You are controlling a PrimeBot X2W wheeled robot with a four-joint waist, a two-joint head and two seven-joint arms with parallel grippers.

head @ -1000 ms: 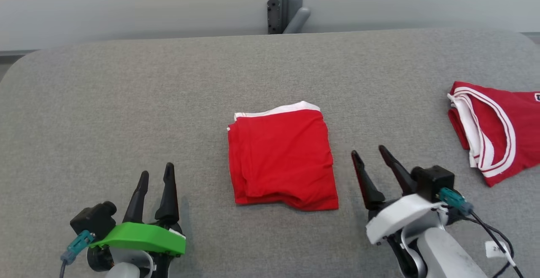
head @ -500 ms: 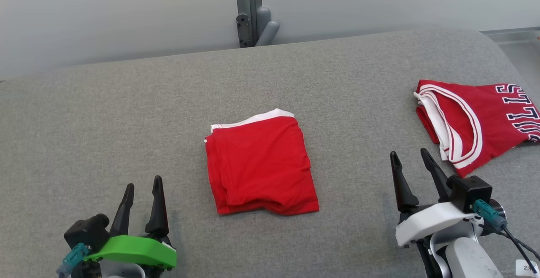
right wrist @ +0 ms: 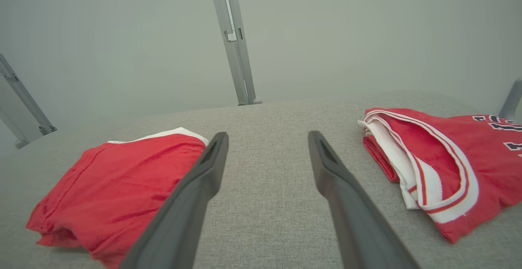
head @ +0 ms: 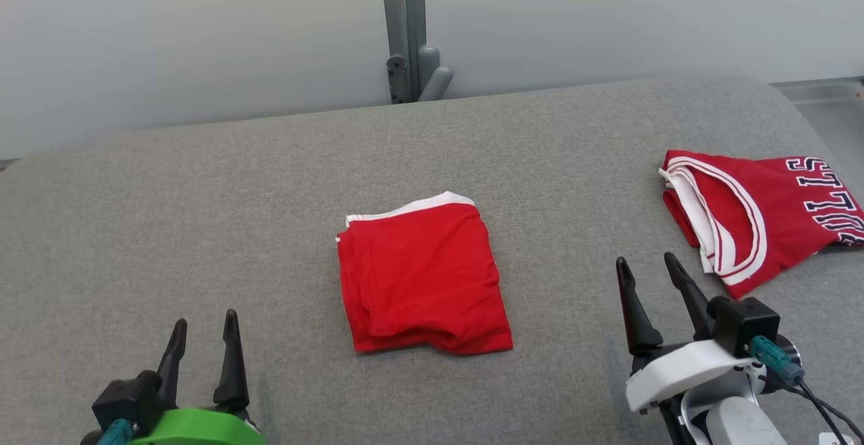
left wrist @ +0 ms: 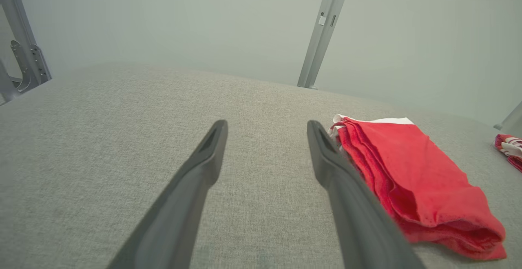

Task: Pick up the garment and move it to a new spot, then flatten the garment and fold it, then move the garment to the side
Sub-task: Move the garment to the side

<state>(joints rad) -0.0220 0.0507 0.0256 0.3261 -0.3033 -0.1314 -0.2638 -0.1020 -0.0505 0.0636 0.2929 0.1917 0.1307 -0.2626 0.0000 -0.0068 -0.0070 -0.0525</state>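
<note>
Folded red garment (head: 424,281) lies mid-desk, both end effectors open and empty.

The garment is flat on the grey desk (head: 202,195), between the left end effector (head: 206,319) and the right end effector (head: 644,259) and touching neither. Its white-trimmed edge points away toward the wall and its bulged fold faces the robot. It is close to square, so the long axis is hard to call, probably near-to-far with a slight tilt. Both sets of fingers are spread wide, holding nothing. The left one's body is cut off at the bottom edge. A second red jersey (head: 749,215) lies far right, its lettering clipped by the frame. A grey post (head: 405,26) stands behind.
</note>
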